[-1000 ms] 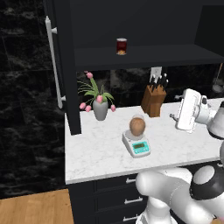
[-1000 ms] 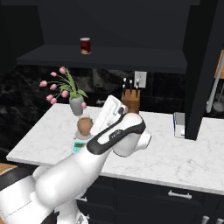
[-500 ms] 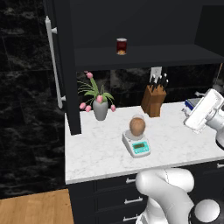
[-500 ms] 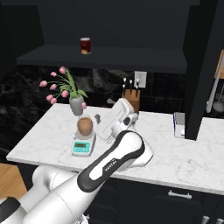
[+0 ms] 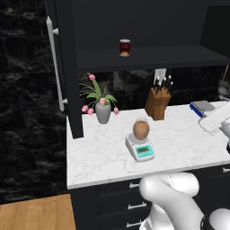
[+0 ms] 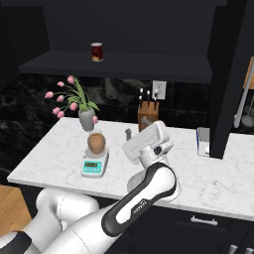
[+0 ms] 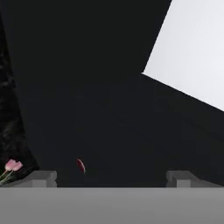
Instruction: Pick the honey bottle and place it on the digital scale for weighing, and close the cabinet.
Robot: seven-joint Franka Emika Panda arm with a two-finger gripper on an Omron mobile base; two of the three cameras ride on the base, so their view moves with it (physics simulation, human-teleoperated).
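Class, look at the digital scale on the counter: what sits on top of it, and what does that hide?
The honey bottle stands on the digital scale. It covers most of the round plate; the teal display in front stays visible.

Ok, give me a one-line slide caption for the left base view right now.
Honey bottle sits on the digital scale on the marble counter; the cabinet door stands open.

The honey bottle (image 5: 141, 129) sits on the digital scale (image 5: 140, 148), near the front of the surface (image 5: 99, 155). Behind it to the left stands a flower vase (image 5: 103, 112) — a knife block (image 5: 157, 103) to the right. Above, a small jar (image 5: 125, 47) rests on the shelf (image 5: 152, 56) of the cabinet (image 5: 67, 67).
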